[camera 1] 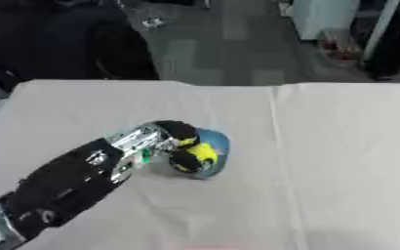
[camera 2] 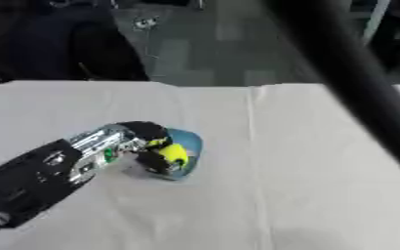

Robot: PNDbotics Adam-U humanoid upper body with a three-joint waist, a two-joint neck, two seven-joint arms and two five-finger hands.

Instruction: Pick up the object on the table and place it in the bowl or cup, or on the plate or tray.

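While the left hand (camera 1: 179, 141) hangs over the blue bowl (camera 1: 213, 154) near the table's (camera 1: 340, 146) middle, its fingers pinch a yellow object (camera 1: 202, 152), seemingly to drop it in.

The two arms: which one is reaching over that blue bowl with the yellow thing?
The left arm; its hand is at the blue bowl with the yellow object. The right hand is out of view.

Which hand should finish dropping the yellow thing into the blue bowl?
Left. The left hand is already over the blue bowl with its fingers curled round the yellow object. The right hand shows in neither view, so it would likely have much farther to come.
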